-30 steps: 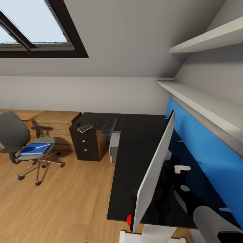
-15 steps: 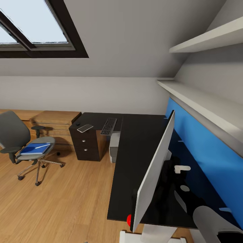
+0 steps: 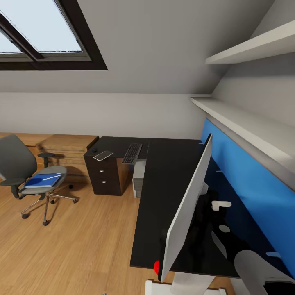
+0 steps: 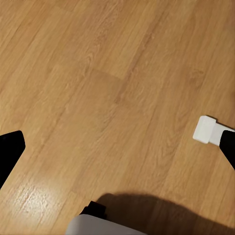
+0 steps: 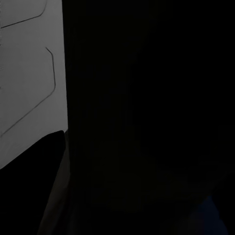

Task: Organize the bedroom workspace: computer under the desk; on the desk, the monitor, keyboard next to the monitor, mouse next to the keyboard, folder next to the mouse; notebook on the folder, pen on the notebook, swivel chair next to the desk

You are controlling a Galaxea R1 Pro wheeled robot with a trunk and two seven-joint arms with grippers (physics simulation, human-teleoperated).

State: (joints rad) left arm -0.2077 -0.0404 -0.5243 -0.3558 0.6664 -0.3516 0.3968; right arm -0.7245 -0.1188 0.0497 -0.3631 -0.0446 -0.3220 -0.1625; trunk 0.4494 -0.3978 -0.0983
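One counter (image 3: 164, 192) carries our monitor (image 3: 186, 213) at the near end, edge-on, and the keyboard (image 3: 132, 153), notebook (image 3: 103, 155) and mouse (image 3: 94, 150) at the far end. We see the computer (image 3: 139, 177) under it and the folder (image 3: 42, 180) on the chair (image 3: 24, 172), well apart. Our left pincer is spread; whether the right one is spread or pressed together, we cannot tell.
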